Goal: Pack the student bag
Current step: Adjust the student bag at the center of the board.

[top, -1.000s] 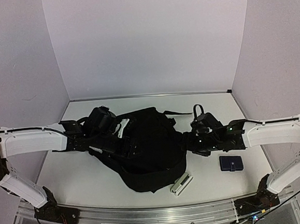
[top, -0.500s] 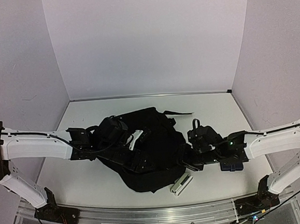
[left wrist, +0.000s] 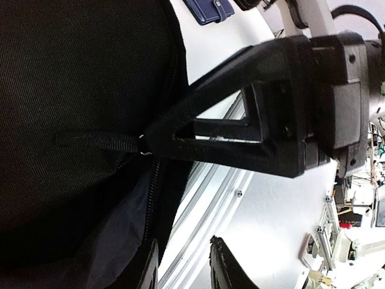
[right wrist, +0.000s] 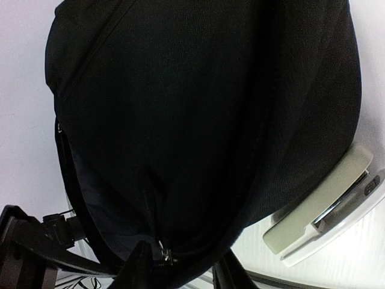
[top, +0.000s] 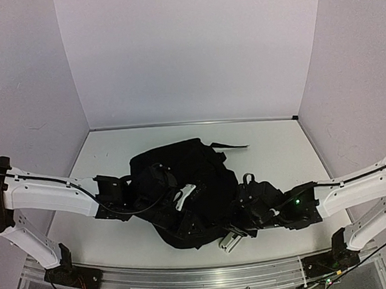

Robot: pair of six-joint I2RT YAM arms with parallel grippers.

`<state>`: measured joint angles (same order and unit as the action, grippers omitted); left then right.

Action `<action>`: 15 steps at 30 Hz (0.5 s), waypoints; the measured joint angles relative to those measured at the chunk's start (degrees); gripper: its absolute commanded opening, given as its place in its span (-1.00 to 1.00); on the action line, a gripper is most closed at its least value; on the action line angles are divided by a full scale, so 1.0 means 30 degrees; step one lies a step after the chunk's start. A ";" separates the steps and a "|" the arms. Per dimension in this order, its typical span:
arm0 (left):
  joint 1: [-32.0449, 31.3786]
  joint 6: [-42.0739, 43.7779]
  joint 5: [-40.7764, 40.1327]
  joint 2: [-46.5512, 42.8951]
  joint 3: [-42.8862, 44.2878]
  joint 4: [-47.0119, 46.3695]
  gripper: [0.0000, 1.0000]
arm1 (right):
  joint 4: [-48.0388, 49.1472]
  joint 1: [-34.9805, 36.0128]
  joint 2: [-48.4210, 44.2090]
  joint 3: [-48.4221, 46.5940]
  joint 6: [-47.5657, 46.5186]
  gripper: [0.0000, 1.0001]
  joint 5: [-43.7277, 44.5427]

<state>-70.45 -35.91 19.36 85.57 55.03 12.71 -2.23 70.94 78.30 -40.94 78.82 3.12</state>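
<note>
Student bag (top: 188, 165): lies flat at the middle of the table (top: 113, 151), between the two arms.
Long axis: runs from the far side to the near edge, slightly slanted. The rounded end faces the near edge and a loose strap (top: 232, 146) trails at the far end.
Bag opening: the zip is partly undone along the near side and dark lining (left wrist: 120, 232) shows in the gap. Whether anything is inside cannot be told.
Zip pull (right wrist: 162, 256): sits at the near rim of the bag, with a fabric tab (left wrist: 96, 139) attached.
Right gripper (right wrist: 180, 260): low at the bag's near-right rim, jaws narrow but apart, with the zip pull in the gap. One finger (left wrist: 228, 129) reaches the tab's ring.
Left gripper (left wrist: 183, 262): at the bag's near rim, jaws narrow and apart, one finger against the fabric. No grip is seen.
Pale grey stapler (right wrist: 319, 211): on the table at the near-right rim, touching the bag.
Dark-blue pouch (left wrist: 207, 9): on the table to the bag's right. It is hidden by the right arm in the top view.
</note>
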 measured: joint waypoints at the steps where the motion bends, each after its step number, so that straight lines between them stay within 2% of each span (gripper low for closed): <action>1: -0.0023 -0.0052 -0.0005 0.0052 -0.0005 -0.0031 -0.41 | 0.0042 0.0177 0.0000 0.0059 0.0200 -0.79 0.0184; 3: -0.0052 -0.0062 -0.0035 0.0069 -0.0010 -0.0135 -0.40 | 0.0186 0.0457 0.0000 0.0333 0.0516 -1.00 0.0623; 7: -0.0080 -0.0103 -0.0774 0.0057 -0.0010 -0.0185 -0.34 | 0.1514 0.0690 -0.0039 0.1402 0.0736 -1.00 0.1375; 11: -0.0125 -0.0204 -0.2448 -0.0156 -0.0010 0.0468 -0.16 | 0.4637 0.0714 -0.0533 0.3529 0.0675 -1.00 0.1799; 15: -0.0068 -0.0257 -0.3556 -0.0278 0.0079 0.0764 -0.16 | 0.6385 0.0714 -0.1025 0.4716 0.0418 -1.00 0.2121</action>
<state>-70.66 -36.68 8.69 84.74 55.27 15.00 16.93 73.08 75.23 -26.79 80.07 9.49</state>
